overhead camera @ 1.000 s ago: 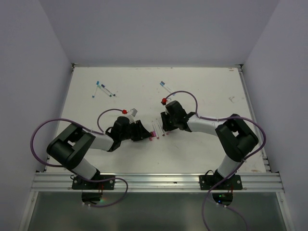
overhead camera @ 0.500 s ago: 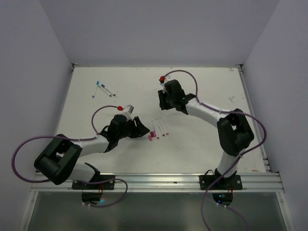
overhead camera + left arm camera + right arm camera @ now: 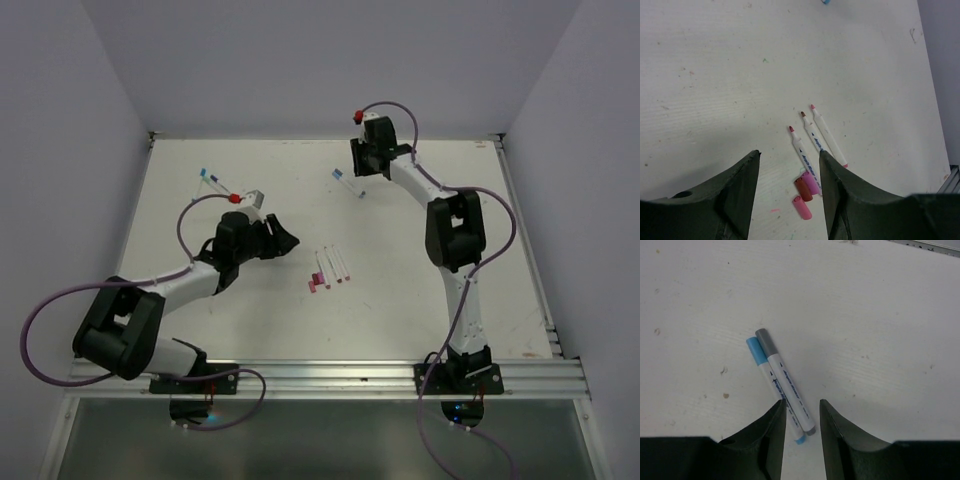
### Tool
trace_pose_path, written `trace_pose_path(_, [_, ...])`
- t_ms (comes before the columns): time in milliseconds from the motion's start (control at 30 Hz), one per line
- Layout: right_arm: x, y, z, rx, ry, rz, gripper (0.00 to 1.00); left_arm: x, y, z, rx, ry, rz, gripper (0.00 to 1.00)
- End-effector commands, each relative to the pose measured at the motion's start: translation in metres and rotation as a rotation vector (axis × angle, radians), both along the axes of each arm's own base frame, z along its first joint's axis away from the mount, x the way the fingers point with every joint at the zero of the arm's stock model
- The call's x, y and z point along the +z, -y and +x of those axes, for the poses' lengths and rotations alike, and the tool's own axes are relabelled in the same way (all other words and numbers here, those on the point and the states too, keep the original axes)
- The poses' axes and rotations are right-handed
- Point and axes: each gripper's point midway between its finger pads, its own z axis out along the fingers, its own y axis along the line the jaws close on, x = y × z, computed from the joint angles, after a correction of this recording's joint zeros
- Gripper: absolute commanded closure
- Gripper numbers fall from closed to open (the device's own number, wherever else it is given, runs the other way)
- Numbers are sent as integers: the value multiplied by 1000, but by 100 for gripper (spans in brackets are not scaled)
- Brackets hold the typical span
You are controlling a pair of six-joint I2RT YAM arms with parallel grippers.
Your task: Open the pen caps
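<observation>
Right hand [image 3: 801,407], half-open and empty, has swung back over two capped pens [image 3: 786,380]

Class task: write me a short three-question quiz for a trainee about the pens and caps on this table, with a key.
1. True or false: the three pens in the left wrist view are uncapped.
2. How many loose caps lie by their ends?
3. The two pens below the right fingers have caps coloured: A) blue and grey B) pink and maroon C) both green.
Key: 1 true; 2 three; 3 A.
</observation>
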Motion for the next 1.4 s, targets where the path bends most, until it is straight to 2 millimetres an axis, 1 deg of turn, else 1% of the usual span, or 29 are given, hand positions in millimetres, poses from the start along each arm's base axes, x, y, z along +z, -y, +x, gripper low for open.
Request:
trace_pose_path(0, [-3, -10, 10, 78, -14, -11, 64, 16, 9, 11, -47, 55, -8, 46])
trace_pose_path(33, [-6, -10, 12, 80, -16, -12, 64, 15, 10, 12, -51, 51, -9, 46])
trace_pose_path(67, [-7, -10, 13, 82, -18, -12, 64, 19, 12, 14, -54, 61, -16, 46])
trace_pose_path(100, [-16, -12, 14, 86, -32, -12, 64, 19, 13, 14, -60, 60, -22, 46])
trace_pose_path(133, [-14, -13, 17, 87, -27, -8, 64, 19, 14, 15, -61, 59, -23, 46])
trace_pose_path(433, [-36, -17, 9, 101, -72, 14, 64, 18, 13, 13, -73, 60, -34, 45])
trace_pose_path(467, [-41, -16, 8, 98, -83, 9, 65, 18, 12, 13, -71, 59, -33, 45])
trace_pose_path(633, [-48, -14, 8, 93, -96, -9, 65, 20, 8, 12, -68, 63, -33, 44])
trace_pose_path(667, [-53, -12, 7, 91, -108, -17, 66, 20, 8, 12, -68, 64, -33, 44])
trace_pose_path(700, [-52, -13, 8, 91, -108, -17, 66, 20, 6, 12, -64, 64, -33, 44])
trace_pose_path(767, [-54, -12, 8, 93, -112, -25, 66, 21, 6, 12, -65, 67, -34, 43])
trace_pose_path(1033, [-71, -7, 7, 96, -147, -65, 68, 20, 7, 11, -69, 58, -50, 43])
trace_pose_path(1100, [-70, -7, 8, 95, -145, -68, 71, 20, 7, 11, -69, 57, -54, 43])
trace_pose_path(1167, [-72, -7, 9, 96, -147, -70, 79, 21, 8, 11, -70, 58, -56, 43])
trace_pose_path(1233, [-68, -10, 11, 103, -142, -60, 80, 22, 8, 9, -74, 56, -61, 43])
trace_pose_path(1267, [-67, -13, 11, 115, -138, -46, 83, 22, 9, 9, -76, 58, -64, 42])
trace_pose_path(1300, [-66, -14, 12, 118, -132, -41, 87, 25, 10, 8, -85, 56, -78, 40])
trace_pose_path(1333, [-64, -15, 14, 117, -122, -39, 94, 26, 11, 8, -89, 50, -91, 37])
trace_pose_path(1367, [-59, -16, 18, 116, -106, -35, 100, 27, 12, 9, -91, 47, -104, 37])
